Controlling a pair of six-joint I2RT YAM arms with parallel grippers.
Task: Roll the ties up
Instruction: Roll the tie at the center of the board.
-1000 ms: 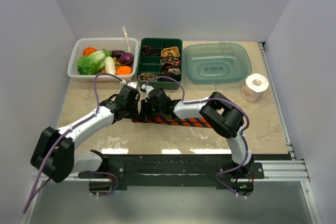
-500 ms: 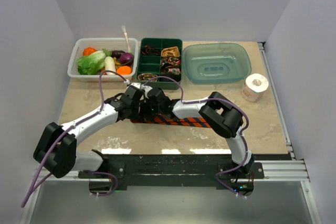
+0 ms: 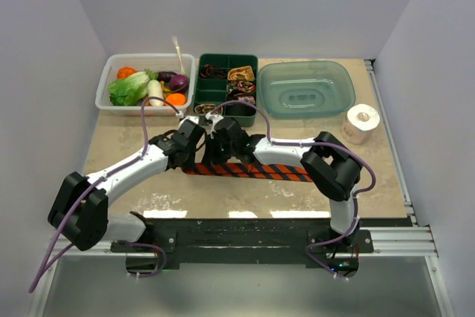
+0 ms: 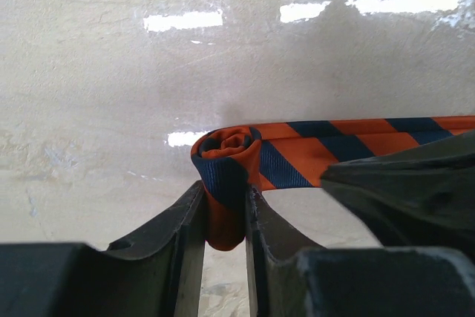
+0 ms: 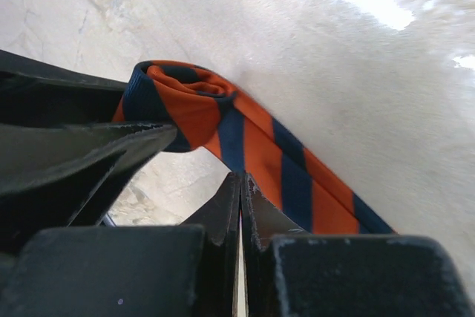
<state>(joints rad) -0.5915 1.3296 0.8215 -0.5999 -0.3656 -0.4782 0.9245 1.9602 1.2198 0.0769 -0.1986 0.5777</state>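
Bright, even light from overhead; white glare strips on the table (image 4: 89, 94) in every view; shadows soft and faint; wrist views sharp mid-frame, the near fingers (image 4: 182, 250) dark and blurred.

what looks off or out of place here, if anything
Nothing stands out. The striped tie lies straight on the table, its end wound into a small coil pinched in the left claw. The right claw is shut beside the tie, gripping nothing. No spills or damage show.

Left arm (image 3: 126, 172) and right arm (image 3: 286, 155) crowd the table (image 3: 371, 176) centre.
Striped tie (image 3: 282, 174) lies under them; vegetable bin (image 3: 102, 98), green tray (image 3: 197, 79) and teal basin (image 3: 306, 88) wall the far edge.
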